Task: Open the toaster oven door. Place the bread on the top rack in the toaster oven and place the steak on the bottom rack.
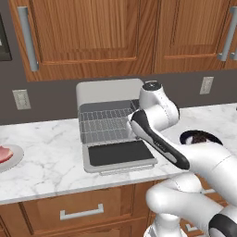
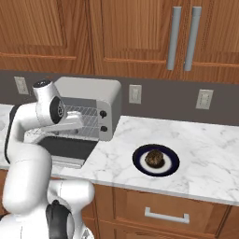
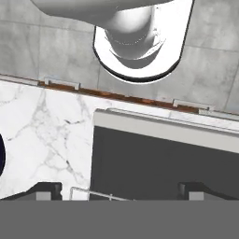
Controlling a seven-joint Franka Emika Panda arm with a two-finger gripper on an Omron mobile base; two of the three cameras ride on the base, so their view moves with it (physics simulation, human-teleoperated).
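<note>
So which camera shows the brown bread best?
The right base view: the bread sits in full sight on its dark blue plate on the marble counter, right of the toaster oven. In the left base view only a bit of it peeks above the robot's arm. The hand view catches only a sliver of the plate's edge.

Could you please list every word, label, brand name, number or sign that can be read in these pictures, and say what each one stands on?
None: no text can be read in any view.
The toaster oven shows two black knobs with no legible marks.
The wall outlets and cabinet doors carry no lettering.
The plate under the bread is plain.
</note>
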